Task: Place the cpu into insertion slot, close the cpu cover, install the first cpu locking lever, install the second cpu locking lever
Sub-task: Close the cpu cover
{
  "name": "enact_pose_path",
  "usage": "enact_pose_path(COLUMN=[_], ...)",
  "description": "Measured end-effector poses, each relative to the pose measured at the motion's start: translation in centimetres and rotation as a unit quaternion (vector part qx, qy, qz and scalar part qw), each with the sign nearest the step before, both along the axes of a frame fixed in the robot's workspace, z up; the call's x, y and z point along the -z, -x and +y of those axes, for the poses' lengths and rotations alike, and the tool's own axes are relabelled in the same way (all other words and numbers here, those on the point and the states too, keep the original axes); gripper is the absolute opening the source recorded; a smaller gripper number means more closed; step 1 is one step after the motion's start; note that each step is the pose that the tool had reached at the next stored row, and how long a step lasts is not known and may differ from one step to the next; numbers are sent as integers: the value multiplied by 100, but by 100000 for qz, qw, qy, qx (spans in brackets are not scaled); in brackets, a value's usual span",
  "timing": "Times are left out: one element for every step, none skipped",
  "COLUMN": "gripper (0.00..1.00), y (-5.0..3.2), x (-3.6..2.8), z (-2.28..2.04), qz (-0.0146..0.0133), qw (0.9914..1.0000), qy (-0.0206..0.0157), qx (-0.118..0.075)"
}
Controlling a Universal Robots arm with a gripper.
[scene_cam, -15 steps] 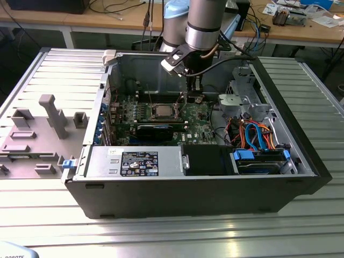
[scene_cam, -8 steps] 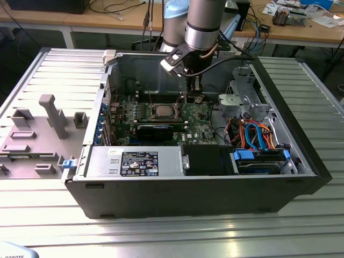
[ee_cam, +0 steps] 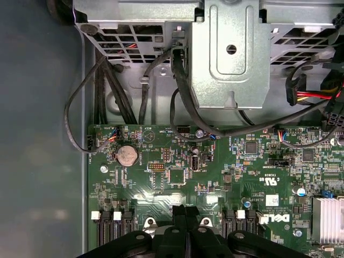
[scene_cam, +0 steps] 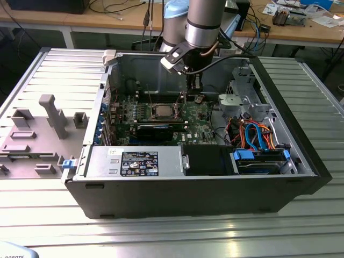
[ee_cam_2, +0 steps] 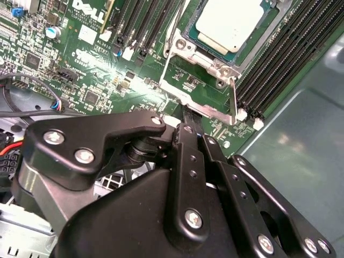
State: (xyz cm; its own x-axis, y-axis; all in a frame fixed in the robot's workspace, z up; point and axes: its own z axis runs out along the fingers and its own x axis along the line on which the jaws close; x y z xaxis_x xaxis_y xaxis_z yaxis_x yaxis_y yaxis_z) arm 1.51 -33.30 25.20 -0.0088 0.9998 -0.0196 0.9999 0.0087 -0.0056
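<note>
The cpu (ee_cam_2: 236,21) lies flat in the insertion slot (ee_cam_2: 186,47) on the green board; the exterior view shows the cpu (scene_cam: 163,111) mid-board inside the open computer case. The cpu cover (ee_cam_2: 233,99) stands tilted up from the socket's edge, and the board shows through its window. My gripper (ee_cam_2: 189,115) is shut, its black fingertips right at the raised cover's outer rail, with nothing seen between them. In the exterior view the gripper (scene_cam: 193,88) hangs just to the socket's right. The first wrist view has the gripper (ee_cam: 186,208) low over the board.
Black memory slots (ee_cam_2: 279,59) flank the socket. A metal drive cage (ee_cam: 231,48) with black cables (ee_cam: 177,70) stands beyond the board, and a finned heatsink (ee_cam: 328,217) sits near it. The power supply (scene_cam: 134,161) lines the case's front. A grey fixture (scene_cam: 43,129) lies at the exterior view's left.
</note>
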Motion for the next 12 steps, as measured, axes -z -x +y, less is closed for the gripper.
enact_pose_path(gripper=[11,11,11,11,11,11,11,11,11,11,11,11], y=[0,1,8,13,18,22,24,26,29,33,38,42], x=[-1,-2,-2,-2,-2,-3,-2,-2,-2,-2,-2,-2], z=[0,0,0,0,0,0,0,0,0,0,0,0], qz=[-1,0,1,2,1,3,2,0,0,0,0,0], qw=[100000,100000,100000,100000,100000,100000,100000,100000,100000,100000,100000,100000], qy=[-5,0,0,3,1,5,2,-3,0,5,3,1], qx=[1,-7,1,0,1,0,0,0,2,2,2,-4])
